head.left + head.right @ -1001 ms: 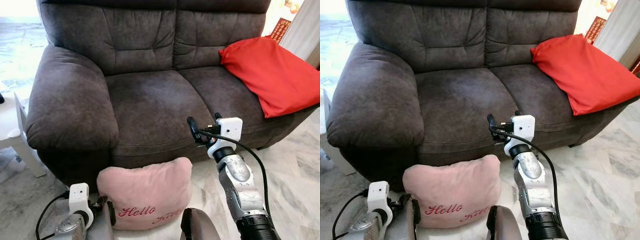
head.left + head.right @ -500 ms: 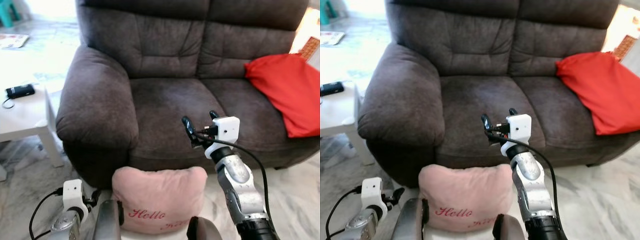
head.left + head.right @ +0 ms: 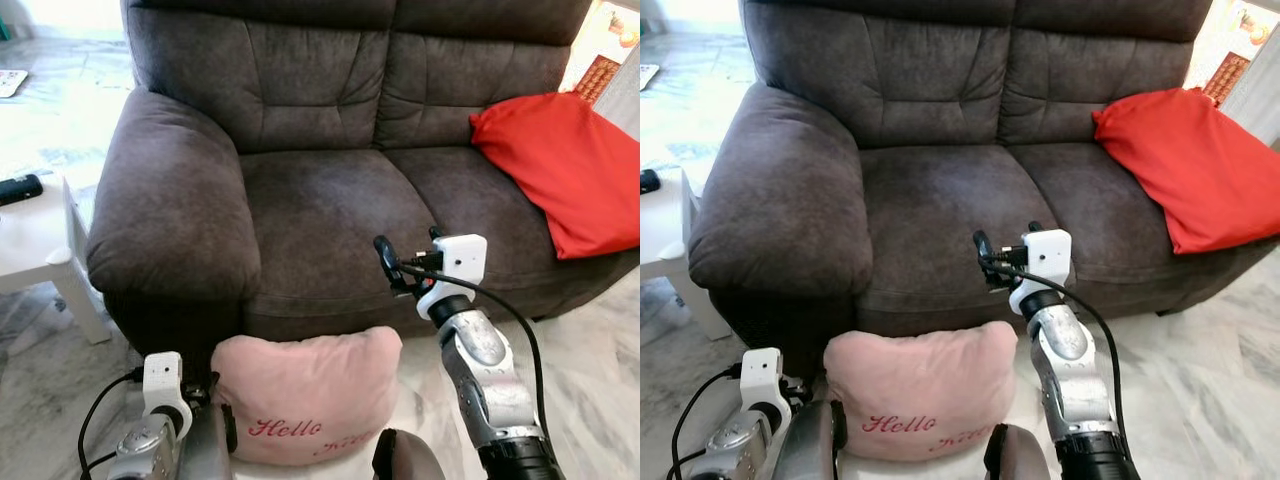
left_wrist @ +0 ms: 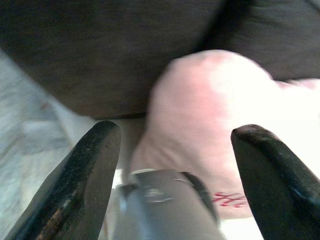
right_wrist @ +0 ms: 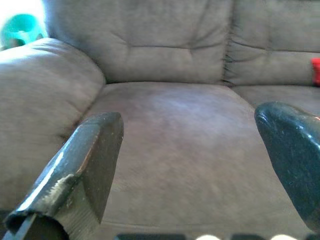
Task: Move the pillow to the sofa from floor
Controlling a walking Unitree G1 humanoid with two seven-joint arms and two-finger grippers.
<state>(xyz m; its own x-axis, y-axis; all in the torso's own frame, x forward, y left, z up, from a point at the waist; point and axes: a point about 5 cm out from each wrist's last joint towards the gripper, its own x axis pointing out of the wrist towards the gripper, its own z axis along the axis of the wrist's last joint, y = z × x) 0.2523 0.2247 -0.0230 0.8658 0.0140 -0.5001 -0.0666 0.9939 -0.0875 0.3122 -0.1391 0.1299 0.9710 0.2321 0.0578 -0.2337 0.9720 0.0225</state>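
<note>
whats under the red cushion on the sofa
The red cushion lies on the sofa's right seat and drapes over its right end. That end of the sofa is covered, so not visible.

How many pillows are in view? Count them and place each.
2. A pink pillow stands on the floor against the sofa front, between the claws. A red pillow lies on the sofa's right seat. Others may be hidden.

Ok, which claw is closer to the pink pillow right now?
Left. The left claw is low beside the pink pillow, at its left edge, fingers open. The right claw is raised above the pillow's right corner, open, in front of the sofa seat.
</note>
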